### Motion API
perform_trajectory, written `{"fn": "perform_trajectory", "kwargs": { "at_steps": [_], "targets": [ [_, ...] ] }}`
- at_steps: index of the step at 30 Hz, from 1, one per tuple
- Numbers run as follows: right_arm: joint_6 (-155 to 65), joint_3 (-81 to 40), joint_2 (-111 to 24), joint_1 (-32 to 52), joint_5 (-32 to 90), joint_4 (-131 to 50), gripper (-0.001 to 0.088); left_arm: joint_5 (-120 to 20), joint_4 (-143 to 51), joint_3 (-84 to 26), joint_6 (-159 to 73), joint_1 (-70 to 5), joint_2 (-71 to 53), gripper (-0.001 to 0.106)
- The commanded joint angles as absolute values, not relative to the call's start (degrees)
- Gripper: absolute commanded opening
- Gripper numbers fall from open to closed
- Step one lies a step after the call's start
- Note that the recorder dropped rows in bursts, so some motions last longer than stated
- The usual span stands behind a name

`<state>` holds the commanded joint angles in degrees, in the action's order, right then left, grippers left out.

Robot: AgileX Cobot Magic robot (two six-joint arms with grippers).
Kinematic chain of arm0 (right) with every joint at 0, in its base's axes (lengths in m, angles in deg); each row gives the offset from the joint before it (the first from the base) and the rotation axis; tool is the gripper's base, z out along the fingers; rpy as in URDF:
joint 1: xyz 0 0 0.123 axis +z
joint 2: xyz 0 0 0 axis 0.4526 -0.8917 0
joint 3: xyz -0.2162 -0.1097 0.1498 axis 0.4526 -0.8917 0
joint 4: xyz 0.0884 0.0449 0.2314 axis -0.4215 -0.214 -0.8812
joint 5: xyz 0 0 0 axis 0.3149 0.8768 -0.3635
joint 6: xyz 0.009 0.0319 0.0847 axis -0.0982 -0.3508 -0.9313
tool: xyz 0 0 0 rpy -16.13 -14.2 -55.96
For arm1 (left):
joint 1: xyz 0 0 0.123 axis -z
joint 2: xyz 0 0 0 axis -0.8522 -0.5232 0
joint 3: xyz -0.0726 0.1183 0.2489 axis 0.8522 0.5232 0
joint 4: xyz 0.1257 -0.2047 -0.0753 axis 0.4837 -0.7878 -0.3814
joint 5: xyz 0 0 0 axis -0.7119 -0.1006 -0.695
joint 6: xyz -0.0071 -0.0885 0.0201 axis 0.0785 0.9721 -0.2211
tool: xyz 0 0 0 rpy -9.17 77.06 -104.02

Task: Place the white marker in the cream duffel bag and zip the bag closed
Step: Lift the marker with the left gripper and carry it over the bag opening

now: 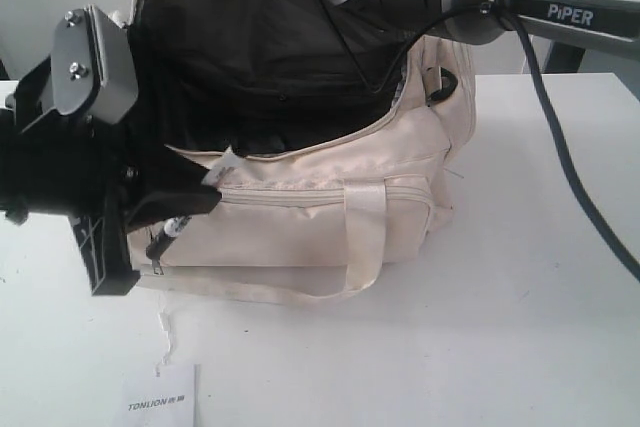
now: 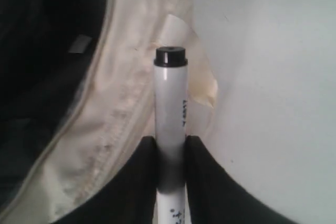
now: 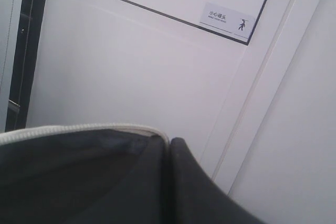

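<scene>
White table (image 1: pixel 520 337) across the whole foreground, smooth, brightly and evenly lit, with only soft shadows on it. Over on the right wrist view we get flat white wall panels (image 3: pixel 131 72), 1 thin black seam (image 3: pixel 157 13) slanting across them and a small printed sign (image 3: pixel 227 20) with Chinese characters and a little figure. A dark vertical gap (image 3: pixel 23 51) runs along one edge.
</scene>
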<state>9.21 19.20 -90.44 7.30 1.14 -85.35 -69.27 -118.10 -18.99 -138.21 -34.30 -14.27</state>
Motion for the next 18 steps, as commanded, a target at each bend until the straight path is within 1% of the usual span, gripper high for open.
{"fn": "perform_trajectory", "kwargs": {
  "at_steps": [3,6,9,12,14,18],
  "targets": [
    [9.21,19.20,-90.44,7.30,1.14,-85.35,0.0000,-64.09,-128.36,-18.99,-143.18,-34.30,-14.27,0.000],
    [9.21,19.20,-90.44,7.30,1.14,-85.35,0.0000,-62.96,-147.29,-18.99,-159.32,-34.30,-14.27,0.000],
    [9.21,19.20,-90.44,7.30,1.14,-85.35,0.0000,-62.99,-148.70,-19.10,-163.77,-34.30,-14.27,0.000],
    [9.21,19.20,-90.44,7.30,1.14,-85.35,0.0000,-58.19,-148.70,-19.10,-166.30,-34.40,-14.37,0.000],
    [9.21,19.20,-90.44,7.30,1.14,-85.35,0.0000,-57.94,-148.70,-19.36,-168.85,-34.40,-14.37,0.000],
    [9.21,19.20,-90.44,7.30,1.14,-85.35,0.0000,-58.46,-148.70,-24.15,-168.85,-34.40,-15.40,0.000]
  ]
}}
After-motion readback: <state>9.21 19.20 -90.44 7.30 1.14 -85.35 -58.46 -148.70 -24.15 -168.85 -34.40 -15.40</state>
